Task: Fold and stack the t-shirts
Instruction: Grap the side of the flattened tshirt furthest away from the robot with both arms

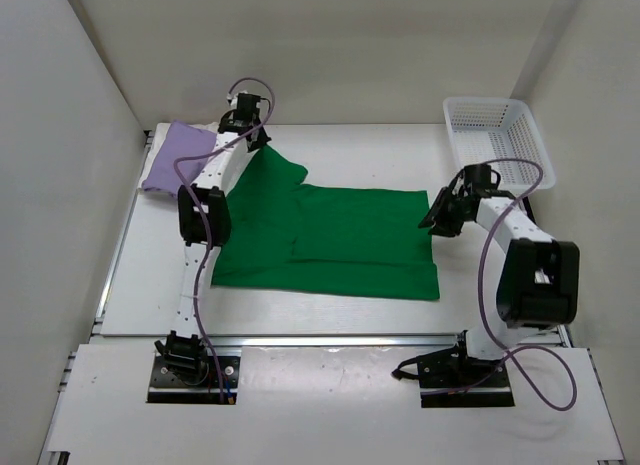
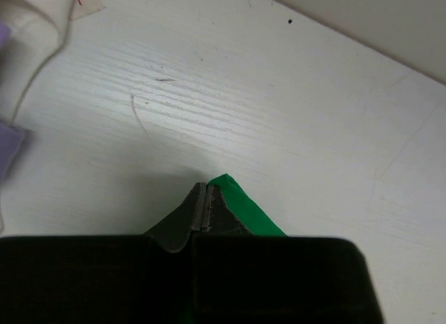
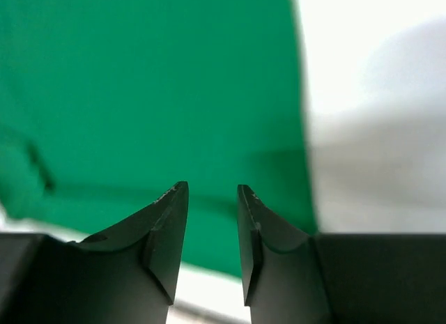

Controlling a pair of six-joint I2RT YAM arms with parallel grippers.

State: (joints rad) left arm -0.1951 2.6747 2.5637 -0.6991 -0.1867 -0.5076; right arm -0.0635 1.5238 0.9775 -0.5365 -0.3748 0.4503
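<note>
The bright green t-shirt (image 1: 330,240) lies spread across the middle of the table, and one far-left corner is pulled up toward my left gripper (image 1: 258,140). In the left wrist view the gripper (image 2: 203,198) is shut with a tip of green cloth (image 2: 244,209) pinched at its fingers. The lavender-purple t-shirt (image 1: 180,155) lies folded at the far left, and its edge shows in the left wrist view (image 2: 8,146). Cream-white cloth (image 2: 31,31) shows beside it. My right gripper (image 1: 437,217) is open and empty at the green shirt's right edge, with green cloth (image 3: 139,94) beyond its tips (image 3: 212,191).
A white plastic lattice basket (image 1: 495,135) stands at the far right corner. White walls enclose the table on the left, back and right. Bare table (image 1: 350,150) lies behind the green shirt.
</note>
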